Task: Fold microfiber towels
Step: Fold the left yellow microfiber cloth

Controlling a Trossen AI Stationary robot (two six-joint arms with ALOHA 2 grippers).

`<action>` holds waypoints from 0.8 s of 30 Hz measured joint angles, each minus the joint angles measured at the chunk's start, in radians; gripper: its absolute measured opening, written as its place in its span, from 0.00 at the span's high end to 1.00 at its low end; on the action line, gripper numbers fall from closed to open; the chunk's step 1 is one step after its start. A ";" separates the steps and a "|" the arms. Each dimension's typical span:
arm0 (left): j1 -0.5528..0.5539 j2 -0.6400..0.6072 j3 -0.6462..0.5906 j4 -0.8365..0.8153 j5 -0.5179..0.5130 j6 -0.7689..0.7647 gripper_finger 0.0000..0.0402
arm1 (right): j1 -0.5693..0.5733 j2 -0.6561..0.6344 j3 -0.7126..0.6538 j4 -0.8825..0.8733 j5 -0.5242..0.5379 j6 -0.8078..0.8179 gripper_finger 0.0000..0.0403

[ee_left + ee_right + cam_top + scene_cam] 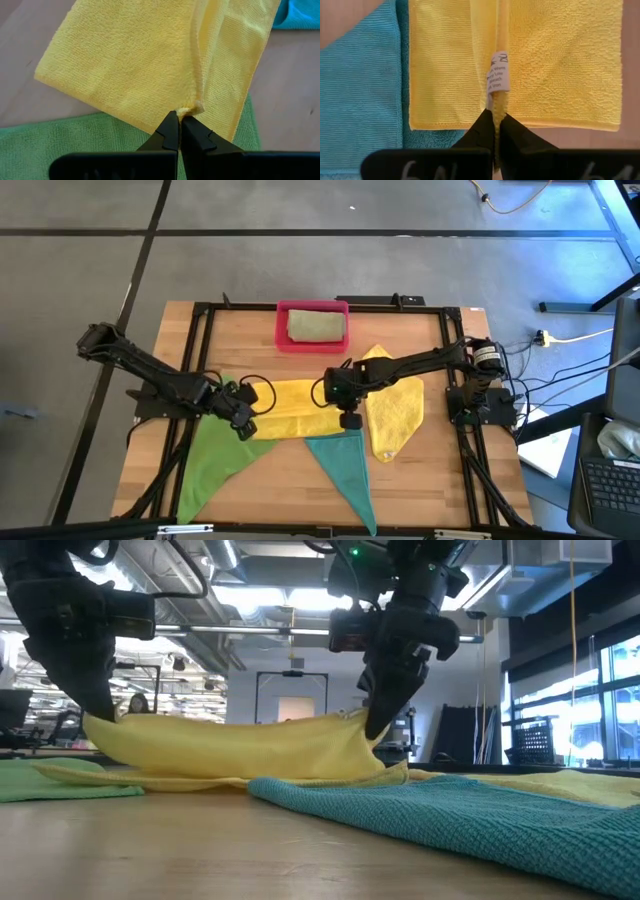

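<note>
a fold is under way on a soft yellow microfiber towel [290, 402] lying in the middle of the wooden table [420, 480], and both arms are working on it together. the left gripper [178, 119] has its two dark fingers pinched together on one corner of the cloth, where the fabric bunches into a small tuft. the right gripper [495, 116] is clamped the same way on the opposite end, right beside a small white care label [497, 72] sewn into the hem. from table height the towel hangs between them as a shallow, sagging hammock, its ends lifted and its belly resting on the cloths below.

a bright green towel [215, 455] lies under the left end, a teal towel [345, 465] spreads near the front edge, and a second yellow towel [395, 415] sits flat under the right arm. a pale olive green cloth [316, 326], already folded, rests in a pink rectangular tray [281, 330] at the back of the table.

the next move looks to be letting go of both held corners where they are.
</note>
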 joint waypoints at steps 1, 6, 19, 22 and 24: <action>0.000 0.000 0.000 0.000 0.002 0.000 1.00 | 0.000 0.000 0.000 -0.001 -0.001 0.000 0.98; 0.000 0.000 0.000 0.003 0.025 0.001 1.00 | 0.000 0.000 0.000 -0.010 -0.002 -0.001 0.98; -0.040 0.000 0.000 0.030 0.070 0.010 1.00 | 0.000 0.000 0.000 -0.014 -0.078 -0.003 0.98; -0.041 0.000 0.000 0.030 0.063 0.009 1.00 | 0.000 0.000 0.000 -0.014 -0.078 -0.001 0.97; -0.041 0.000 0.000 0.033 0.063 0.009 1.00 | 0.000 0.000 0.000 -0.014 -0.078 0.000 0.95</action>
